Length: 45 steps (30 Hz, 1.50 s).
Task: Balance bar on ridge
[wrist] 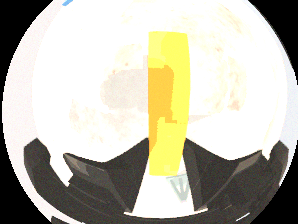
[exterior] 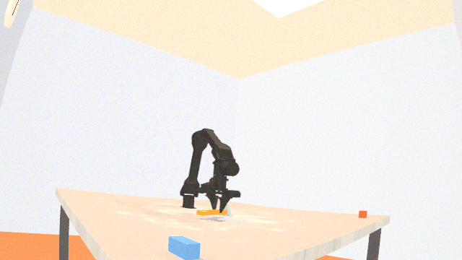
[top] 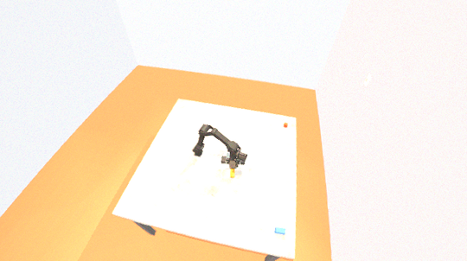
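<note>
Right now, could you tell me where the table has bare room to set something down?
The widest bare stretch lies between the blue block at the near corner and the arm's base. The strip between the tool, shut on the yellow bar, and the small red cube is free too. It is crowded only around the bar.
</note>
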### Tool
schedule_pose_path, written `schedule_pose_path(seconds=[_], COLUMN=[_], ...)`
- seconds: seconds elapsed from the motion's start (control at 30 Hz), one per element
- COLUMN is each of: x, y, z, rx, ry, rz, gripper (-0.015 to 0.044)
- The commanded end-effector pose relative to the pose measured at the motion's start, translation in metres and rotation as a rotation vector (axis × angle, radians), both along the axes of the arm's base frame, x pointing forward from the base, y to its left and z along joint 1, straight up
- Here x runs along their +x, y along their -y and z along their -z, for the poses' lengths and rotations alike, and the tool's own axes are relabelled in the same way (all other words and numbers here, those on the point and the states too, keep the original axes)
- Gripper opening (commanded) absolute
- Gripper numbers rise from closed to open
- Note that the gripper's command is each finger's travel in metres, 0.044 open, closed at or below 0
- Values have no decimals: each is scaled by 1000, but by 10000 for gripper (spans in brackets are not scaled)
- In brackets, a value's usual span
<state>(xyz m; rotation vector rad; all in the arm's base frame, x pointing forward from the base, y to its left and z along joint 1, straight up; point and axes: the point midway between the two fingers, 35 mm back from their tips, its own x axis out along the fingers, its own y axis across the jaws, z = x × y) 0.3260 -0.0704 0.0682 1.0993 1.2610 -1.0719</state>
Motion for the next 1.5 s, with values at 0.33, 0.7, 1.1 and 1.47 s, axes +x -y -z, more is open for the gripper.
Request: schedule_pose_path(seconds=[0.33, 0.7, 1.1, 1.47], x=[2, -1, -5, -15], y=[1, 0, -3, -44], z=[-39, -68, -90, -90], rx=[-4, -6, -6, 9], ry=[7, 7, 6, 6], rz=[2, 3, 26, 391], gripper=[0, 0, 0, 0])
